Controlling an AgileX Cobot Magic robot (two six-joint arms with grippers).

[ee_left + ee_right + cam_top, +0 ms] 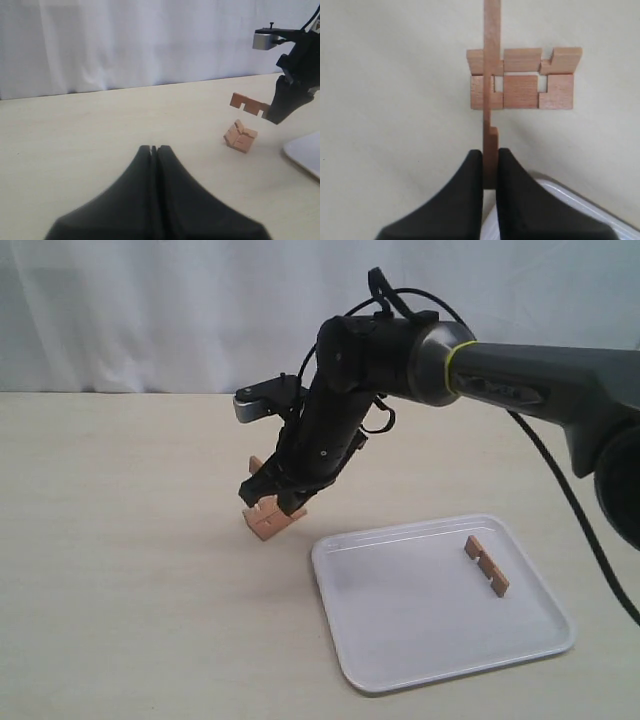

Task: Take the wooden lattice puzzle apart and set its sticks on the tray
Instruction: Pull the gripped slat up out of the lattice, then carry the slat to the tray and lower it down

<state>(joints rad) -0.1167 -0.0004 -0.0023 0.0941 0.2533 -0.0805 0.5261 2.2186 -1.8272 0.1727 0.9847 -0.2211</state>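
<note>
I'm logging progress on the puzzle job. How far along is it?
Done: one stick lies on the tray. In hand: the right gripper is shut on a second stick, lifted clear of the table. Left: two sticks lie together on the table, beside the tray. The left gripper is shut, empty.

Lab setting, beige table [120, 540], white curtain [150, 310]

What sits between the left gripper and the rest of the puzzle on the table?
Nothing: the left wrist view shows only bare table between the left gripper and the remaining puzzle sticks.
</note>
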